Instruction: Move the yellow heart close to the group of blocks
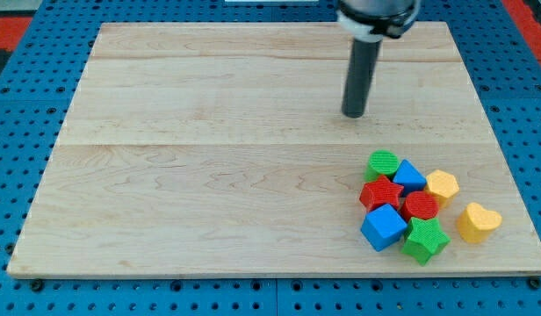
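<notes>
The board (253, 158) is a pale wooden panel lying on a blue perforated base (25, 88).

The arm carries no fingers. It ends in 1 dark rod, so there is nothing to open, close or grip. My tip (353, 114) rests on bare wood toward the view's top, well apart from every block and touching none.

Landmark: the red star (381, 192). All positions below are given relative to it.

- Green cylinder (383, 163): just above the red star, touching or nearly touching it.
- Blue triangle (409, 175): above and to the view's right, adjacent.
- Red cylinder (421, 206): to the view's right and slightly lower, adjacent. Its exact outline is hard to resolve; it may be a hexagon.
- Blue cube (384, 226): directly below, touching.
- Green star (426, 239): below and to the view's right, beyond the blue cube.
- Yellow block (442, 186): further to the view's right, past the blue triangle and against the red cylinder. Its shape appears roughly hexagonal.
- Yellow heart (478, 221): furthest to the view's right and a little lower, near the board's right edge. A narrow strip of bare wood separates it from the yellow block and the green star, so it sits just beside the group of 7 without touching it.

My tip lies above the red star, slightly to the view's left.
</notes>
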{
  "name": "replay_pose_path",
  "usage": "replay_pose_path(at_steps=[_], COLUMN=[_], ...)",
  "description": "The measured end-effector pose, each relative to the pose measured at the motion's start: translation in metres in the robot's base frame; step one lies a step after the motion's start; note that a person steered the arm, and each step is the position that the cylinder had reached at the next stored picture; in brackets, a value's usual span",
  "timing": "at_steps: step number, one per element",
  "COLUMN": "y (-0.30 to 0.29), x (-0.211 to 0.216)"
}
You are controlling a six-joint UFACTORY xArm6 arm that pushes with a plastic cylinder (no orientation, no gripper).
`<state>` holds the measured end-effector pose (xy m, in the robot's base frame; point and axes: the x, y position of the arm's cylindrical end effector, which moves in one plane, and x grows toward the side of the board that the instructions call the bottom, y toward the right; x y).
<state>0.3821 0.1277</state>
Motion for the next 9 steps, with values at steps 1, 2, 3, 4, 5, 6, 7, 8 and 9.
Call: replay_pose_path(at_steps=[1,2,3,4,5,6,7,8,9], y=[0.066,0.129,0.132,0.133,0.142,0.157,0.157,0.142,0.122], x=[0.038,0.141,0.149,0.149,0.166,0.196,0.196,0.189,0.183])
